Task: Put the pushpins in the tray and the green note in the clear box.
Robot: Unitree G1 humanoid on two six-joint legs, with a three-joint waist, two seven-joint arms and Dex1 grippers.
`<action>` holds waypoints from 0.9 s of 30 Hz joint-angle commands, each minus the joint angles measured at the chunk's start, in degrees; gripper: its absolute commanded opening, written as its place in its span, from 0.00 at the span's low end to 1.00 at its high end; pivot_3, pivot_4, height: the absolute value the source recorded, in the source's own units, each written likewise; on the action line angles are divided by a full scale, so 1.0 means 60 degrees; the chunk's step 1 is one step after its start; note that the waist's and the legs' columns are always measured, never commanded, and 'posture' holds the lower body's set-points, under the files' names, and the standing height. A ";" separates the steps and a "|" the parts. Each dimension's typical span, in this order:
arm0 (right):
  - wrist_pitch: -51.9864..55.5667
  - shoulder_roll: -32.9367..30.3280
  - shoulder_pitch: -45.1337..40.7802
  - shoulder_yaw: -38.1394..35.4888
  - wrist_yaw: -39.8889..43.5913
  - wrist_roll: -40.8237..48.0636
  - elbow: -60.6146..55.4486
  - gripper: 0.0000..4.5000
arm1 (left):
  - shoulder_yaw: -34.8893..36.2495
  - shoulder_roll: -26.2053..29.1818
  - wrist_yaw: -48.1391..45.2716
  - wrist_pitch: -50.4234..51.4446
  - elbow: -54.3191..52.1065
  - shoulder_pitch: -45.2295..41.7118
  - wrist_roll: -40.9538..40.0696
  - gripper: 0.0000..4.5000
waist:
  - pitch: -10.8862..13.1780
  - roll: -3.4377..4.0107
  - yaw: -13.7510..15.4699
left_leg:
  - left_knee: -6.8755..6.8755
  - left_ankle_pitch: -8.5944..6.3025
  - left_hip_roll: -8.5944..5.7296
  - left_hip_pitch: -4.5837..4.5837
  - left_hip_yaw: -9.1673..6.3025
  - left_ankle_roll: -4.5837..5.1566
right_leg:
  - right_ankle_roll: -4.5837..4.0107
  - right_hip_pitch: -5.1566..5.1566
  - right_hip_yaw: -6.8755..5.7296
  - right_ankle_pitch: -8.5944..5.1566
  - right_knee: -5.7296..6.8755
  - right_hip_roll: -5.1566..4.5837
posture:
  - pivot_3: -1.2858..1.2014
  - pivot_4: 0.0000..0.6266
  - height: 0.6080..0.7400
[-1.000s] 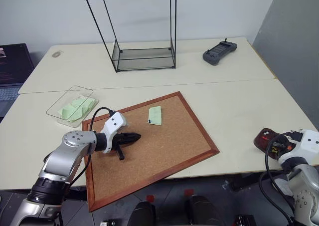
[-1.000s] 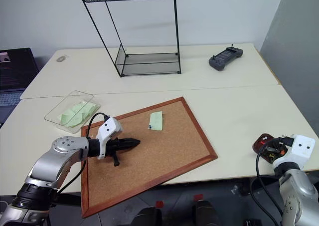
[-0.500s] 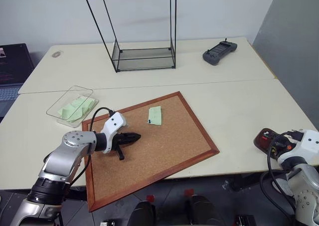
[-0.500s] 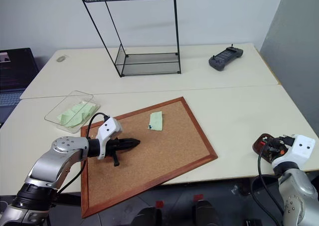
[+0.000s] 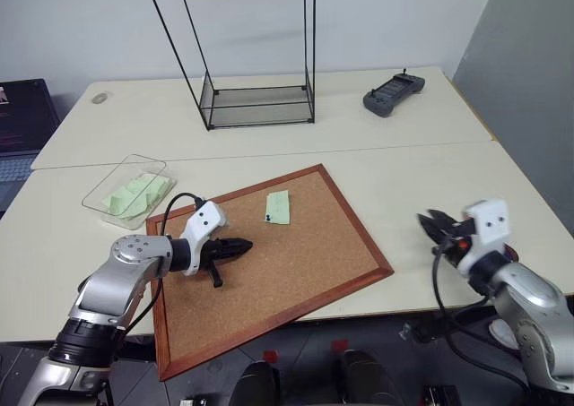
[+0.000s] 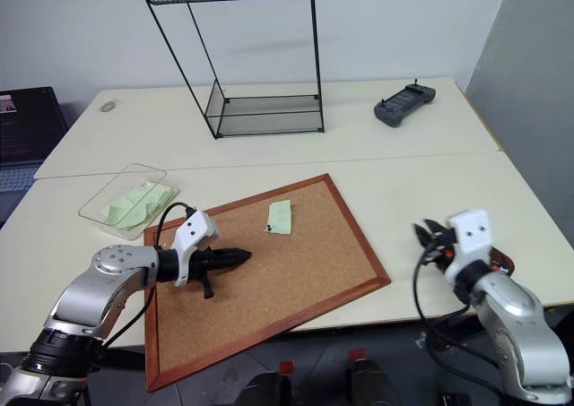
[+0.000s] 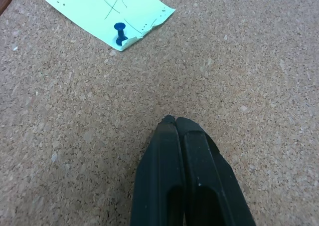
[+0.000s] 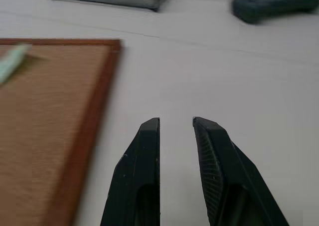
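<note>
Green note [image 7: 107, 9], pinned with handwritten "+7"; left fingers [image 7: 175, 123] pressed together, right fingers [image 8: 149, 128] slightly parted, empty.

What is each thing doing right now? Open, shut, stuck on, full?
Left gripper: shut, empty, over the cork board.
Right gripper: open, empty.
Green note: pinned to the board.
Pushpin: stuck through the note.
Clear box: no lid, green papers inside.

Head stereo pair looking down over cork board [image 5: 269, 263], left wrist camera close, low above it, right one over the table beside it.
</note>
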 commanded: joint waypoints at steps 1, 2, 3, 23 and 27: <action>-0.0685 0.0294 -0.1443 0.1204 0.0859 -0.0146 0.0976 0.29 | -0.0240 0.0086 0.0162 0.0419 0.0038 0.0303 0.0223 0.00 | 0.0001 -0.0010 0.0018 | 0.0001 0.0000 -0.0001 0.0000 -0.0001 0.0000 | 0.0001 0.0000 0.0000 0.0001 0.0000 0.0001 | 0.52 0.24 1.00; -0.0877 0.0480 -0.1846 0.1598 0.1073 -0.0255 0.1352 0.32 | -0.0196 0.0086 0.0206 0.0492 -0.0053 0.0342 0.0178 0.00 | 0.0002 -0.0020 0.0019 | 0.0000 0.0000 -0.0001 -0.0001 -0.0007 0.0000 | 0.0001 0.0001 -0.0005 0.0001 -0.0001 0.0000 | 0.52 0.24 1.00; -0.1067 0.0648 -0.2166 0.1939 0.1228 -0.0367 0.1674 0.34 | -0.0161 0.0094 0.0248 0.0544 -0.0128 0.0378 0.0150 0.00 | 0.0004 -0.0024 0.0018 | -0.0001 0.0000 0.0001 -0.0002 -0.0007 0.0000 | 0.0000 0.0001 -0.0007 0.0000 -0.0002 0.0001 | 0.52 0.24 1.00; -0.5019 0.3882 -0.6317 0.4484 0.2784 -0.2779 0.9909 0.50 | 0.0311 0.0001 0.0925 0.1033 -0.0948 0.1128 -0.0102 0.00 | 0.0006 -0.0023 -0.0018 | -0.0004 -0.0001 0.0015 -0.0015 -0.0057 0.0000 | -0.0057 -0.0007 -0.0071 0.0029 0.0010 -0.0018 | 0.52 0.24 1.00; -0.5259 0.4316 -0.6934 0.4311 0.2470 -0.3044 1.1139 0.50 | 0.0544 -0.0453 0.1559 0.0461 -0.1031 0.1637 0.0043 0.00 | 0.0004 -0.0024 -0.0019 | -0.0004 -0.0001 0.0015 -0.0010 -0.0060 0.0000 | -0.0059 -0.0008 -0.0062 0.0030 0.0014 -0.0037 | 0.52 0.24 1.00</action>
